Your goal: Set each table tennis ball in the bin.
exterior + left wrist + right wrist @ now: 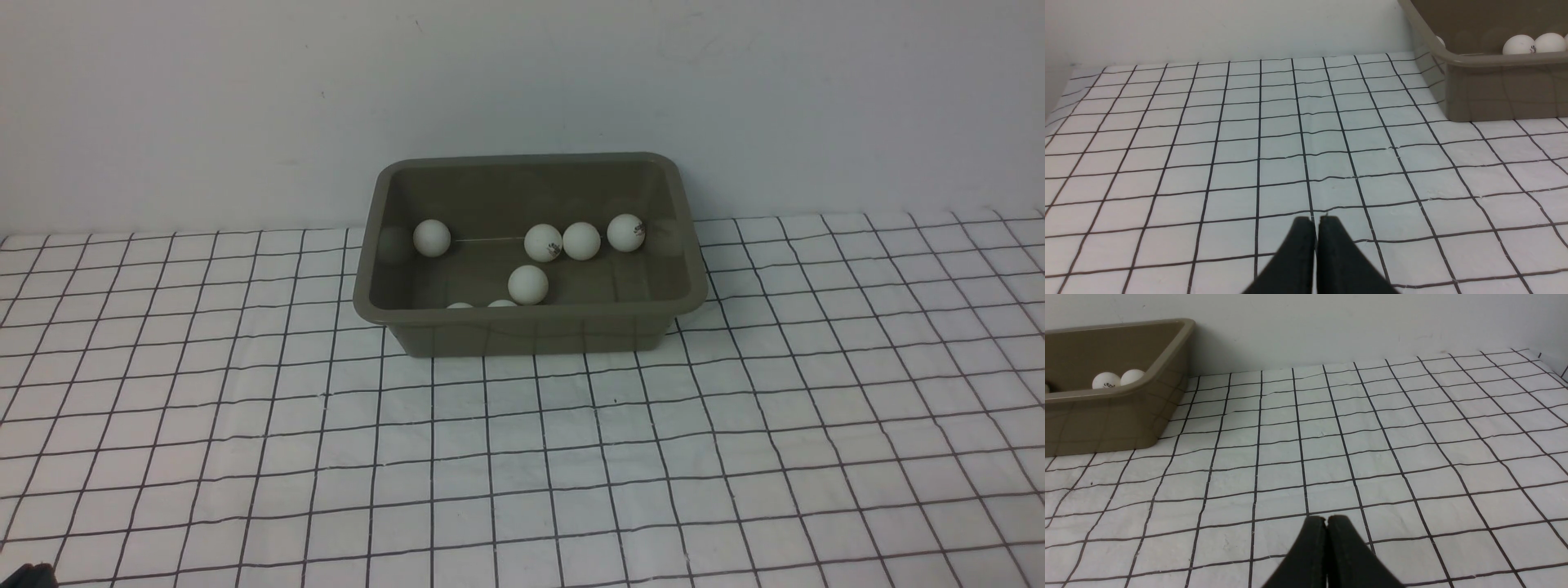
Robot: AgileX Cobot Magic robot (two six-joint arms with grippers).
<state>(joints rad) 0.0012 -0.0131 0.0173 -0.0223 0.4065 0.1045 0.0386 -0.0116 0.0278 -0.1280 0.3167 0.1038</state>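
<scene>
A plain pale wall [245,106] backs a table [522,457] covered in a white cloth with a black grid, and the olive-grey bin [531,331] stands at the upper middle of the front view against that wall. All seven table tennis balls [528,284] lie inside it: four in a row along the far wall, one nearer the middle, two just peeking above the near rim. The left gripper [1316,222] and right gripper [1326,521] are both closed on nothing above bare cloth.
</scene>
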